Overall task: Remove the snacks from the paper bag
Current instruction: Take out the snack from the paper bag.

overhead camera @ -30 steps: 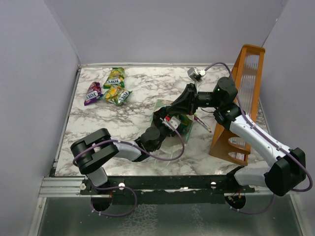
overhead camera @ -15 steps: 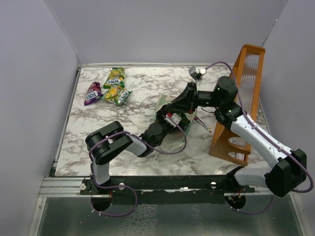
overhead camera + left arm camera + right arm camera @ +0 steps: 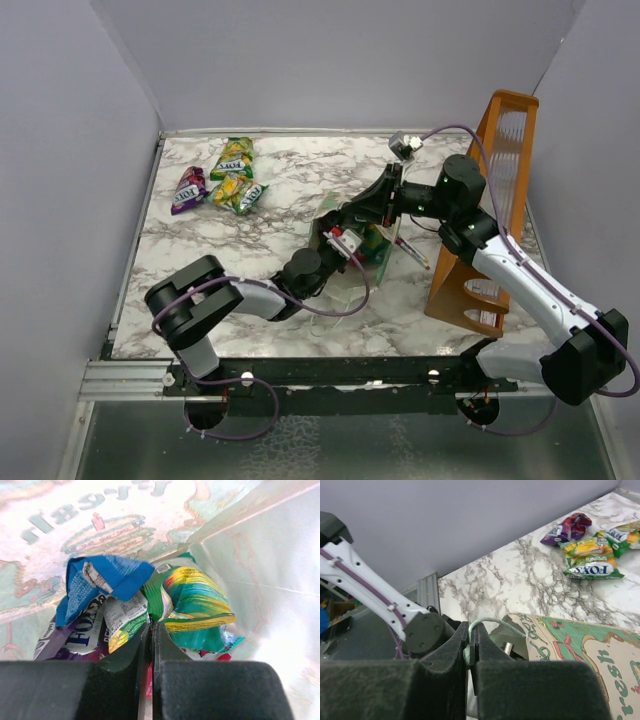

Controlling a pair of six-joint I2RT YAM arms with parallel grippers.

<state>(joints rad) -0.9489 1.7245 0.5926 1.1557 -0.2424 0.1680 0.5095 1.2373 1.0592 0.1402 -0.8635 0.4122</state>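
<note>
Overhead plus wrist close-ups of bag (image 3: 260,555)

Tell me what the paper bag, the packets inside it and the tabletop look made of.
The paper bag: matte paper, creased folds, printed pattern. The packets: thin glossy plastic or foil film, crinkled with glare. The tabletop: smooth white surface with grey marble veining; real stone or printed laminate cannot be told.

Soft, even overhead light brightens the grey-veined white marble tabletop (image 3: 280,190), with faint shadows under the arms. Inside the mint-green paper bag (image 3: 270,570), its cream wall glares almost white at right; shiny crinkly snack packets (image 3: 195,605) look sharp. The near black pincer fingers (image 3: 115,680) are blurred.
</note>
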